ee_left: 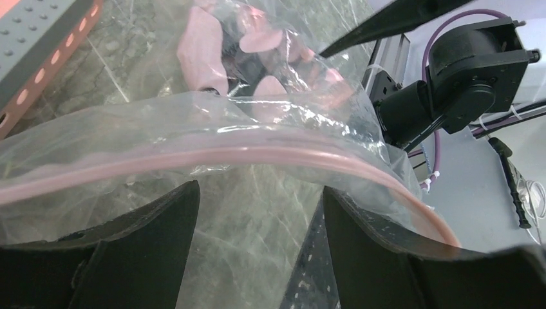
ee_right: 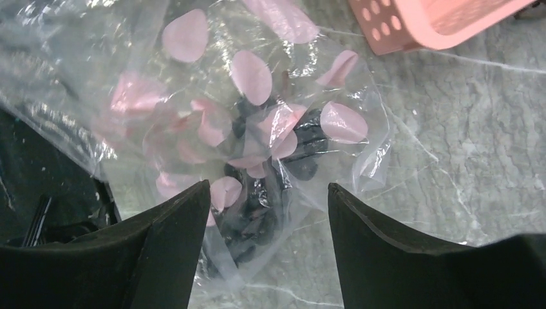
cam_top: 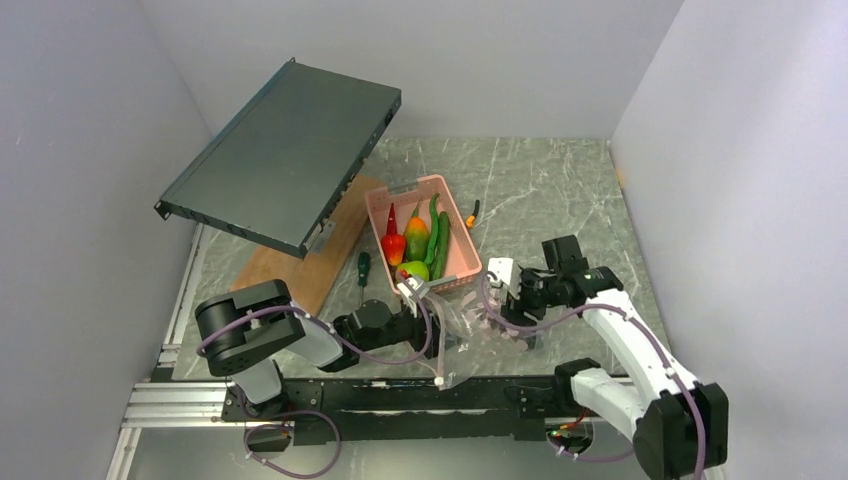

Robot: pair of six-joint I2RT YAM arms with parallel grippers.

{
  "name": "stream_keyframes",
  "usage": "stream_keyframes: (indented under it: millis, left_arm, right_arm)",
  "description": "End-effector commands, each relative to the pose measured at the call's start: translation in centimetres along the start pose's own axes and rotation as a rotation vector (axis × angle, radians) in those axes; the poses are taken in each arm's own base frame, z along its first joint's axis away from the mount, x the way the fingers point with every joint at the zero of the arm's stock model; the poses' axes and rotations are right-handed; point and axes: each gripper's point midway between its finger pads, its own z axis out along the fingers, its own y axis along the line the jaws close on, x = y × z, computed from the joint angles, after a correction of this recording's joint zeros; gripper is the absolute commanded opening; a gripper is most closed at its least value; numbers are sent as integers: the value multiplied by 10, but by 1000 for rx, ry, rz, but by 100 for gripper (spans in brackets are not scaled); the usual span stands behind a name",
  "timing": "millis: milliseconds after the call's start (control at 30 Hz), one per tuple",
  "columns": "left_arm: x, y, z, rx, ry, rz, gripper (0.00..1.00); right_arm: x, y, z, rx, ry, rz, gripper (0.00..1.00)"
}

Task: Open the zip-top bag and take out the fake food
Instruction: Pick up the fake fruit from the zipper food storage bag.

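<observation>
The clear zip-top bag (cam_top: 465,345) lies crumpled on the marble table between my two grippers. Its pink zip strip (ee_left: 270,154) arcs across just beyond my left gripper (ee_left: 257,190), whose jaws stand open with bag film draped over the right finger (ee_left: 386,244). My right gripper (ee_right: 269,187) is open over the bag (ee_right: 257,116). Inside the bag is a dark grape bunch (ee_right: 283,167); several pink petals (ee_right: 251,77) are printed on the film. More fake food sits in the pink basket (cam_top: 455,215): a lime-green apple (cam_top: 414,270), green pods (cam_top: 438,240), and red and orange pieces.
A dark flat rack unit (cam_top: 285,155) leans over a wooden board (cam_top: 300,265) at the left. A green-handled screwdriver (cam_top: 363,268) lies beside the basket and a small orange item (cam_top: 472,215) to the right of it. The basket corner (ee_right: 412,26) is close to my right gripper. Grey walls enclose the table.
</observation>
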Motion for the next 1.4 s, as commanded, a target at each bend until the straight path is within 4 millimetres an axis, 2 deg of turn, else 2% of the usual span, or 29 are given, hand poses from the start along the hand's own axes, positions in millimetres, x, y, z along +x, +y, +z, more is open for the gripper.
stream_keyframes:
  millis: [0,133,267,433,533,667,900,967,1167,1367]
  left_arm:
    - [-5,-14,9,49,-11,15,75]
    - [-2,-12,12,38,1,22,75]
    - [2,-9,14,23,12,25,75]
    - [4,-5,17,6,14,20,75]
    - [5,-4,17,5,9,10,75]
    - [4,-4,14,6,-5,4,75]
    - [5,-4,12,17,-9,3,75]
    - [5,-7,11,33,-16,-4,75]
    - [4,-14,12,69,-16,-3,74]
    - [8,-4,10,19,-4,1,72]
  right_arm:
    - [-5,-29,3,70,19,114,71]
    - [21,-30,18,60,112,167,73]
    - [33,-30,28,44,153,180,72]
    - [37,-26,40,13,172,152,66]
    - [41,-23,45,-10,196,157,56]
    - [36,-21,45,-19,176,144,45]
    - [-6,2,31,-81,-51,-49,35]
    - [-13,10,27,-97,-95,-104,31]
    - [-8,30,30,-217,-102,-140,25]
    - [-4,40,32,-261,-99,-189,26]
